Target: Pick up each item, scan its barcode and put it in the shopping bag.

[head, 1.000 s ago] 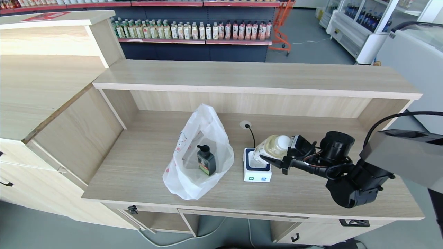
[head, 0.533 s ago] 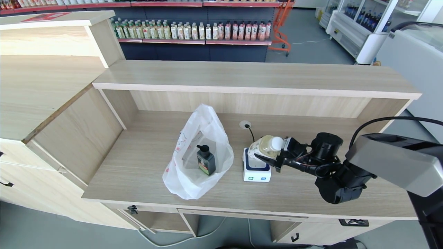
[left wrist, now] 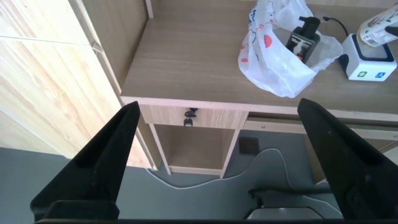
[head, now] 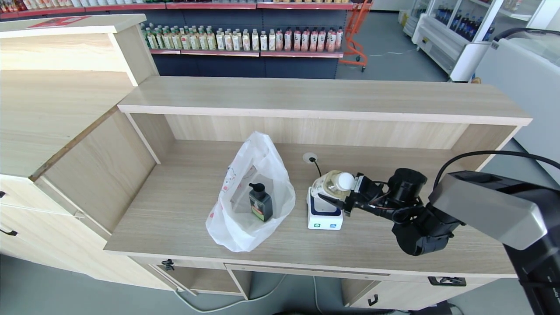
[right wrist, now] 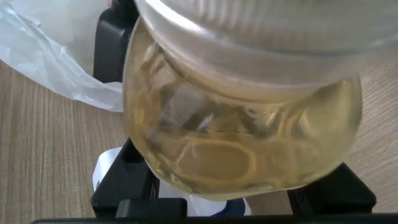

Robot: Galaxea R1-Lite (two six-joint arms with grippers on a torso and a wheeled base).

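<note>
Right of centre in the head view, the right tool (head: pixel 337 193) is closed on the bottle (head: pixel 331 184), held just above the scanner (head: pixel 324 215); the shopping bag (head: pixel 232 223) stands to its left on the worktop (head: pixel 175 205). The bottle looks full of yellowish liquid, so I judge it rather heavy, smooth and round; a firm hold on the body below the cap should prevent slipping.

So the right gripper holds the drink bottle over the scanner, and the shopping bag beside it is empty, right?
Not empty: the head view shows a black pump bottle standing inside the shopping bag. The rest holds: the right gripper holds the drink bottle over the scanner.
</note>
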